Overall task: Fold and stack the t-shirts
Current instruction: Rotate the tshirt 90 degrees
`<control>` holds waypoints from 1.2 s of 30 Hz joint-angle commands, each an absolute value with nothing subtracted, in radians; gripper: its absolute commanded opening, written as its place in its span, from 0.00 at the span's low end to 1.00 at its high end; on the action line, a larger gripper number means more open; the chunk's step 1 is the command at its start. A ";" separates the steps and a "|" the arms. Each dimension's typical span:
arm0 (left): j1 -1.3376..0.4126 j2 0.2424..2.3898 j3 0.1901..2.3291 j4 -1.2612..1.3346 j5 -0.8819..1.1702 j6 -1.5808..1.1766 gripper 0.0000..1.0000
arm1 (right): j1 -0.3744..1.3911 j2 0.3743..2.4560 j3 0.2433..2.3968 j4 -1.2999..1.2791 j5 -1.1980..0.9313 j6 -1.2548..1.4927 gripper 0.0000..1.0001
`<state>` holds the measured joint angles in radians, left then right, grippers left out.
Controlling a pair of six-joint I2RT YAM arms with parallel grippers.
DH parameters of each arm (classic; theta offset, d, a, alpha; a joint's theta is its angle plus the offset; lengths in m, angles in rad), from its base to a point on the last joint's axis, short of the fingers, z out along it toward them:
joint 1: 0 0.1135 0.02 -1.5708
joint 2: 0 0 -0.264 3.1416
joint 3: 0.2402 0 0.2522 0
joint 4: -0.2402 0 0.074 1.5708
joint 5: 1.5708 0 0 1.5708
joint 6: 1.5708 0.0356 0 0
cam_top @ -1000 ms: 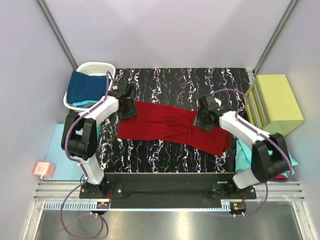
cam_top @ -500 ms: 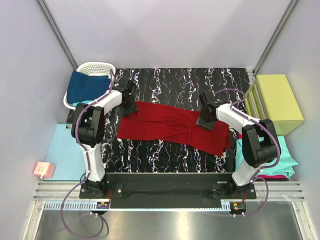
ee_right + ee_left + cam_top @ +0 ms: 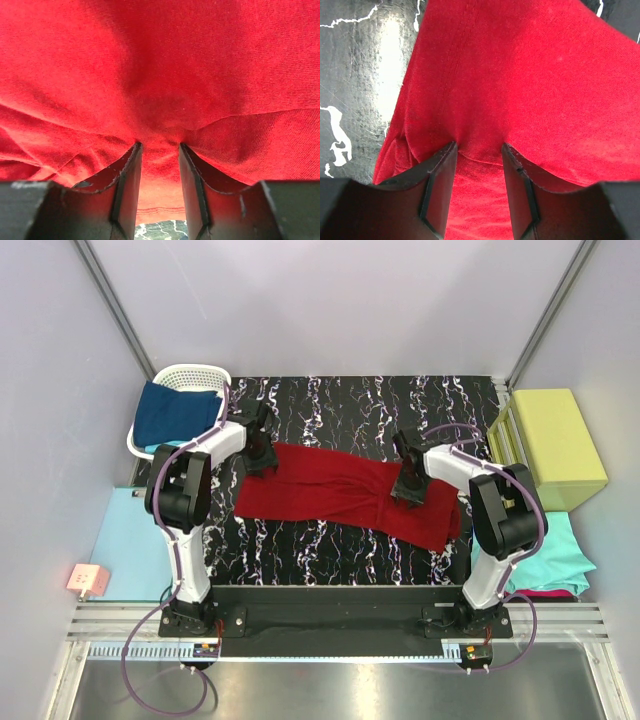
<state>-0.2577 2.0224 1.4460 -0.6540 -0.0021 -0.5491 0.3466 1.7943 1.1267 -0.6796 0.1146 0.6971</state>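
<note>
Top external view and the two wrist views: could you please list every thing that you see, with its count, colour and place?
dark red t-shirt: one, dark red, lying across the middle of the table
navy t-shirt: one, navy blue, in the basket
teal t-shirt: one, teal, beside the table's right edge, near side
magenta cloth: one, magenta, under the teal t-shirt, only an edge shows
basket: one, white, far left corner
box: one, yellow-green, right of the table
sheet: one, pale blue, left of the table
small pink object: one, near left, too small to name
table: one, black with white veins
left claw: one, black, open over the dark red t-shirt's left end
right claw: one, black, open over its right part
</note>
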 commanded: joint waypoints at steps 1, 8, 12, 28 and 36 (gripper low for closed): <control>-0.264 2.089 1.422 -0.643 0.051 -0.532 0.47 | 0.348 1.847 1.158 -0.710 0.162 0.703 0.42; -0.264 2.088 1.390 -0.649 0.045 -0.541 0.47 | 0.350 1.902 1.207 -0.749 0.215 0.715 0.38; -0.268 2.014 1.319 -0.649 0.008 -0.541 0.46 | 0.345 1.920 1.259 -0.759 0.241 0.709 0.38; -0.371 1.707 1.071 -0.710 -0.060 -0.564 0.45 | 0.304 2.192 1.670 -0.864 0.232 0.709 0.38; -0.481 1.614 1.034 -0.758 -0.051 -0.597 0.44 | 0.293 2.316 1.874 -0.908 0.206 0.680 0.38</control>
